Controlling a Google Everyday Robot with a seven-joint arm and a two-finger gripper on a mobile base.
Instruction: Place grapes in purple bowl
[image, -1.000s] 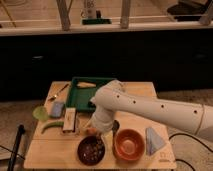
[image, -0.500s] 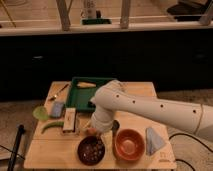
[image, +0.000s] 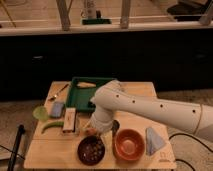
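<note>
wooden table (image: 50, 152) w/ dark cabinets behind. gripper (image: 96, 131) hangs low just behind the purple bowl (image: 91, 150), mostly hidden by the white arm (image: 150, 107); can't tell its grip. grapes (image: 90, 148) sit in the purple bowl, a roundish clump, no clear long axis. orange bowl (image: 129, 144) just right, holds nothing visible. green tray (image: 80, 95) behind holds a pale item (image: 86, 85).

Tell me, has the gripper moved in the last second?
No. The gripper sits just above the purple bowl holding the grapes, left of the orange bowl, as before.
</note>
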